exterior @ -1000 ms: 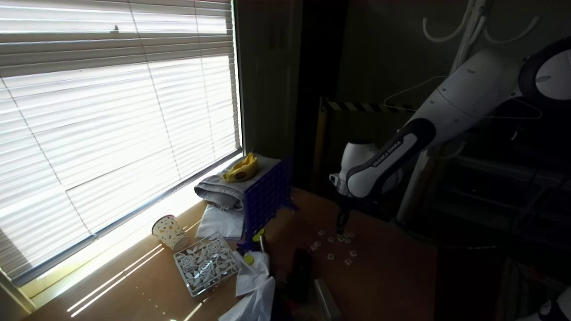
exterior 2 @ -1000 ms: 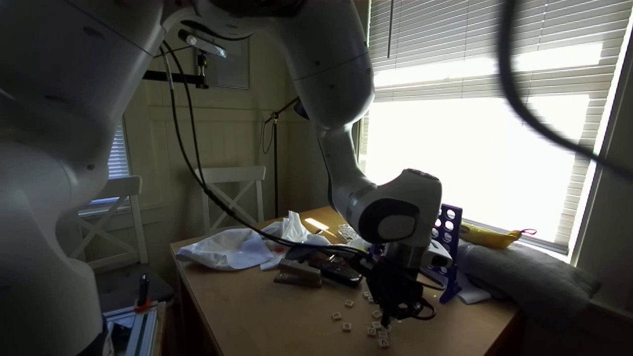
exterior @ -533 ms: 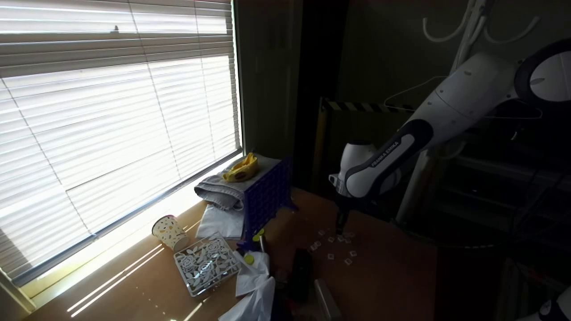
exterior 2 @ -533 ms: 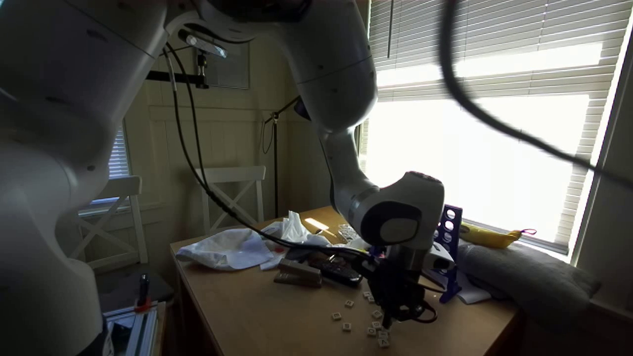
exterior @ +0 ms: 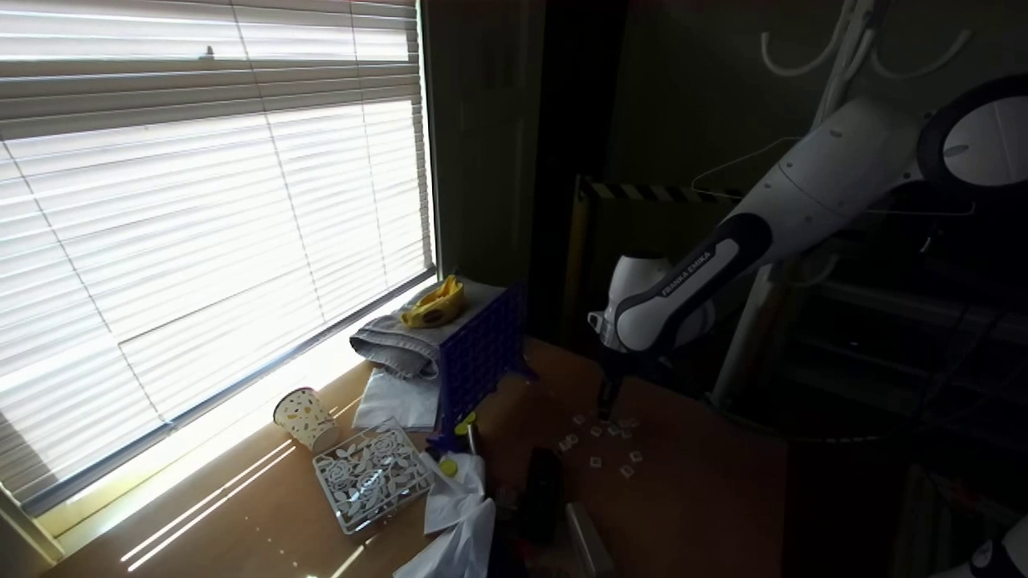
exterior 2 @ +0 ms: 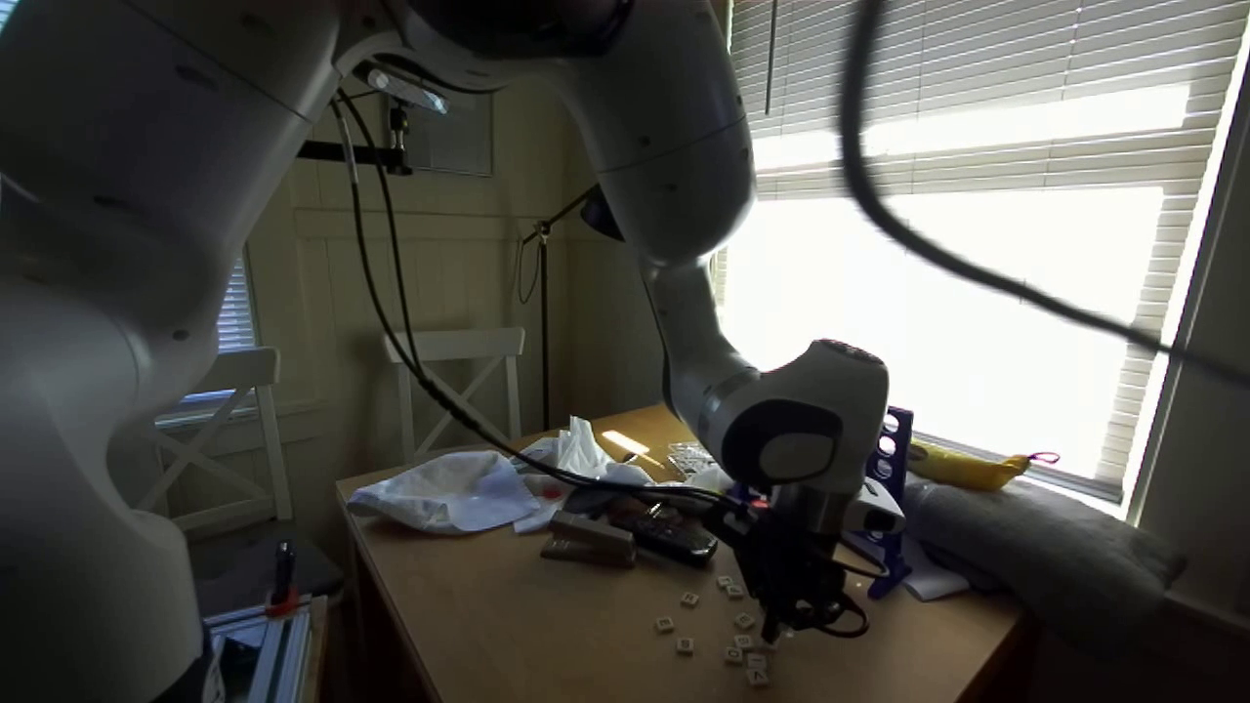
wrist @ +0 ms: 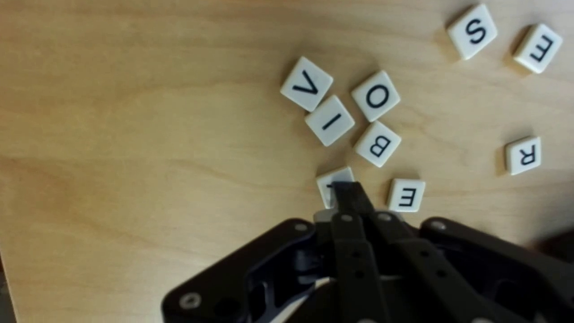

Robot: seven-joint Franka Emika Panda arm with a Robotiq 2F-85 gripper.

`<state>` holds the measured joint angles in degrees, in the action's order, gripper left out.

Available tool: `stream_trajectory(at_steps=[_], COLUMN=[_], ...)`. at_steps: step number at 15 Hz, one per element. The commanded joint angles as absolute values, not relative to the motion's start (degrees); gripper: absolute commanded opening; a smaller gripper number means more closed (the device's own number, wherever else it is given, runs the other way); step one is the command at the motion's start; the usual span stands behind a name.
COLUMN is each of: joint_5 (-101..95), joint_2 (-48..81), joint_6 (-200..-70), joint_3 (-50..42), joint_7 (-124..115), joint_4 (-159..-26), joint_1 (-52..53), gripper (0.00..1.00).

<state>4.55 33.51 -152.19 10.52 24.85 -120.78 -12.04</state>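
My black gripper [wrist: 352, 190] points down at the wooden table, its fingers together with nothing visible between them. It also shows low over the table in both exterior views [exterior: 604, 413] [exterior 2: 771, 630]. Its fingertip covers part of a white letter tile [wrist: 323, 186]; I cannot tell whether it touches it. An E tile [wrist: 406, 195] lies just right of the fingers. A B tile [wrist: 378, 144], an I tile [wrist: 330, 120], a V tile [wrist: 306, 84] and an O tile [wrist: 376, 96] lie in a cluster beyond the fingertips.
An S tile [wrist: 472, 31], another E tile [wrist: 537, 48] and an R tile [wrist: 523, 155] lie farther right. A purple rack [exterior: 482, 353], grey towel [exterior: 393, 341], yellow banana-shaped pouch [exterior: 434, 303], patterned cup [exterior: 307, 419], white lattice [exterior: 373, 474], black remote [exterior 2: 674, 539] and stapler [exterior 2: 589, 539] stand around.
The arm and gripper have shifted slightly, leftward in an exterior view and rightward in an exterior view from another place. The gripper stays low over the tiles, which look unmoved.
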Motion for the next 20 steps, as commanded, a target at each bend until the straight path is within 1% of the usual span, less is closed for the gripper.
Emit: stream_trajectory(at_steps=[1, 5, 8, 12, 18, 20], joint_5=[4.82, 4.87, 8.57, 11.41, 12.11, 11.08], joint_2=[33.55, 33.61, 34.81, 36.28, 32.33, 31.66], joint_6=[-152.1, -152.07, -156.99, -159.62, -164.6, -162.69], joint_3=[10.31, 10.34, 11.22, 11.08, 11.04, 10.02], joint_7=[24.99, 24.99, 21.61, 15.9, 12.7, 11.46], joint_4=[-120.63, -120.53, -119.84, -119.42, -123.45, -123.64], joint_1=[-11.79, -11.81, -12.53, -11.76, -12.07, -11.28], gripper=[0.01, 0.01, 0.0, 0.0, 0.0, 0.0])
